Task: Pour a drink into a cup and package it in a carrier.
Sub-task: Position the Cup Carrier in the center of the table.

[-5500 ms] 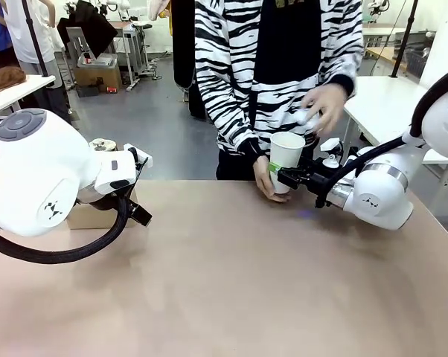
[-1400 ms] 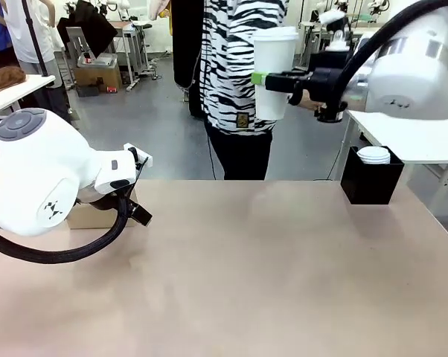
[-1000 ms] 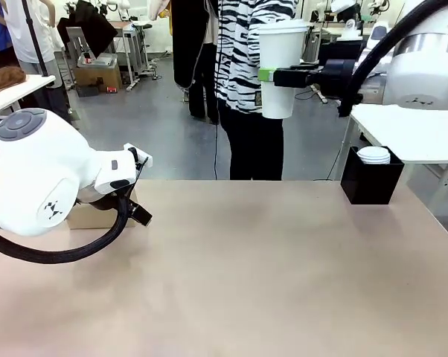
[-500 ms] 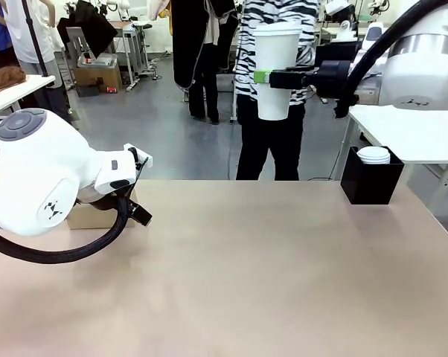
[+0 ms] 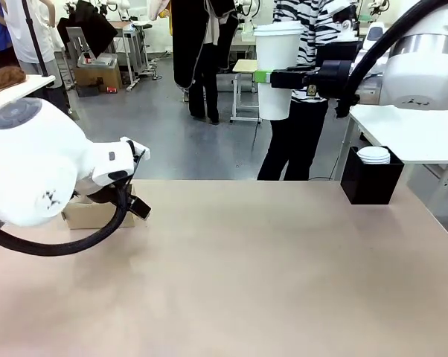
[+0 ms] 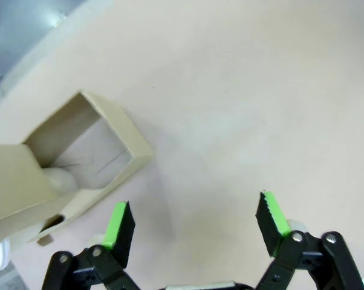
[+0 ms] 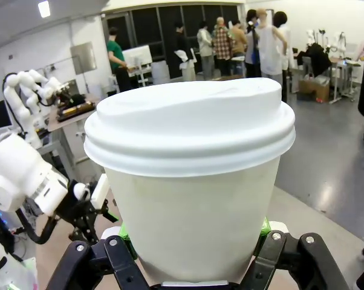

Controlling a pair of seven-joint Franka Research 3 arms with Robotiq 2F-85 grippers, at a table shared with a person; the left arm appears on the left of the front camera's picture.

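The right gripper (image 5: 272, 76) clamped the tall white lidded paper cup (image 5: 276, 56) upright, high above the beige table (image 5: 246, 268): pouring seemingly done, packaging in hand. The left gripper (image 6: 194, 220) hung wide open beside an open brown cardboard box (image 6: 137, 144). Next, the cup needed lowering level into a carrier

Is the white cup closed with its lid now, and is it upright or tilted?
Closed and upright. A white lid sits fully on the cup, and the cup's walls stand vertical where the right gripper clamps it.

The right tool (image 7: 194, 234) clamps the upright white lidded cup (image 7: 191, 193).
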